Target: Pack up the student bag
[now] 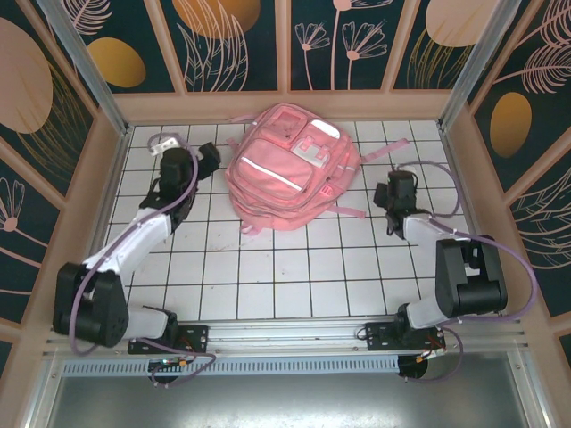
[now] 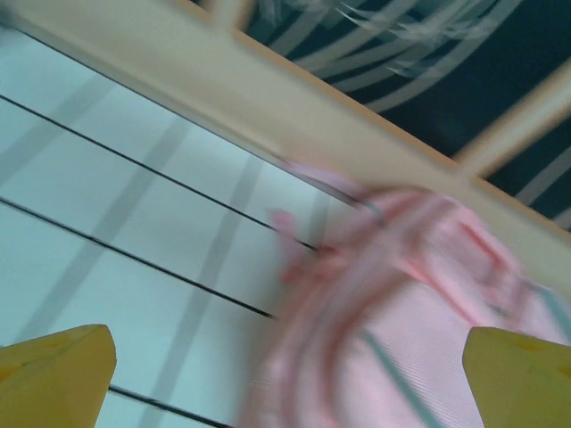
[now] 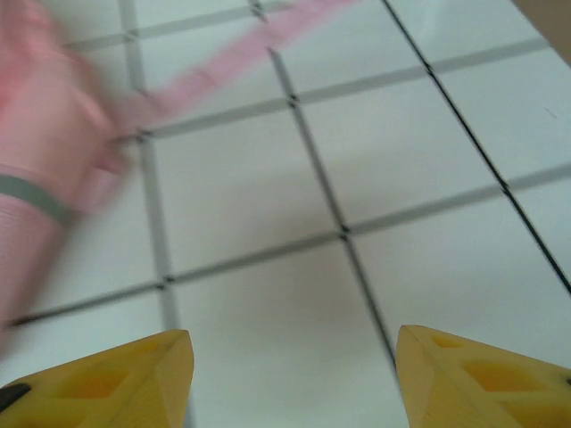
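Note:
The student bag [image 1: 287, 168], a big soft pink backpack with whitish stripes, lies flat at the back middle of the tiled table [image 1: 268, 267]. My left gripper [image 1: 211, 157] sits just left of the bag. In the left wrist view this gripper [image 2: 290, 392] is open, its yellow fingertips [image 2: 53, 379] far apart, with the blurred bag [image 2: 428, 312] ahead and nothing gripped. My right gripper [image 1: 390, 191] is just right of the bag. In the right wrist view it [image 3: 294, 383] stands open over bare tile, with the bag [image 3: 36, 178] and a pink strap [image 3: 223, 62] at the upper left.
Wooden walls enclose the table: the back rail [image 1: 285, 105] runs close behind the bag, and side rails stand at left [image 1: 89, 205] and right [image 1: 482, 196]. The back rail [image 2: 223, 80] looms near in the left wrist view. White tiles stretch in front of the bag.

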Controlling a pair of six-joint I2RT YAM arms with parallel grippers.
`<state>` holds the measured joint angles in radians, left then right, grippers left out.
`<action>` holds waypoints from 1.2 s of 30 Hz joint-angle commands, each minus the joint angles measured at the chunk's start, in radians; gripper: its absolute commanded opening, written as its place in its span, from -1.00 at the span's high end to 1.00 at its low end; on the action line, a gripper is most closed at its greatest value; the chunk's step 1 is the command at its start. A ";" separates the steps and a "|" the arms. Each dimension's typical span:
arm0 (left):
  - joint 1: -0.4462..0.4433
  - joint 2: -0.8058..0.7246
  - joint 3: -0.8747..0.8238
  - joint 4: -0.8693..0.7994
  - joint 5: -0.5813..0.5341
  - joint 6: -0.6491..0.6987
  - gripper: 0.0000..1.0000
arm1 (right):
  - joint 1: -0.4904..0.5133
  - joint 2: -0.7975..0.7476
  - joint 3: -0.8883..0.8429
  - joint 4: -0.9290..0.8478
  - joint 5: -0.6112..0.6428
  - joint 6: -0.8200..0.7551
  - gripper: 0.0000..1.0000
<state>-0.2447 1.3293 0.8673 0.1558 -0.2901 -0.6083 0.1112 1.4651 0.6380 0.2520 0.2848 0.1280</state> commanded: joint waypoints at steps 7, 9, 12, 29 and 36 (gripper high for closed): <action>0.040 -0.006 -0.344 0.394 -0.433 0.404 -0.98 | -0.082 0.058 -0.255 0.722 0.002 -0.073 -0.27; 0.048 0.032 -0.365 0.463 -0.438 0.433 -0.98 | -0.095 0.048 -0.289 0.775 -0.094 -0.096 -0.45; 0.059 0.100 -0.441 0.666 -0.447 0.476 -0.98 | -0.125 0.034 -0.359 0.883 -0.174 -0.088 -0.84; 0.129 0.136 -0.681 1.182 -0.183 0.538 -0.98 | -0.128 0.071 -0.422 1.029 -0.161 -0.080 -0.98; 0.160 0.219 -0.681 1.269 -0.105 0.538 -0.98 | -0.126 0.072 -0.424 1.030 -0.161 -0.080 -0.98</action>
<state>-0.0902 1.5227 0.1822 1.3373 -0.4328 -0.0788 -0.0235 1.5303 0.2165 1.2308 0.1249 0.0574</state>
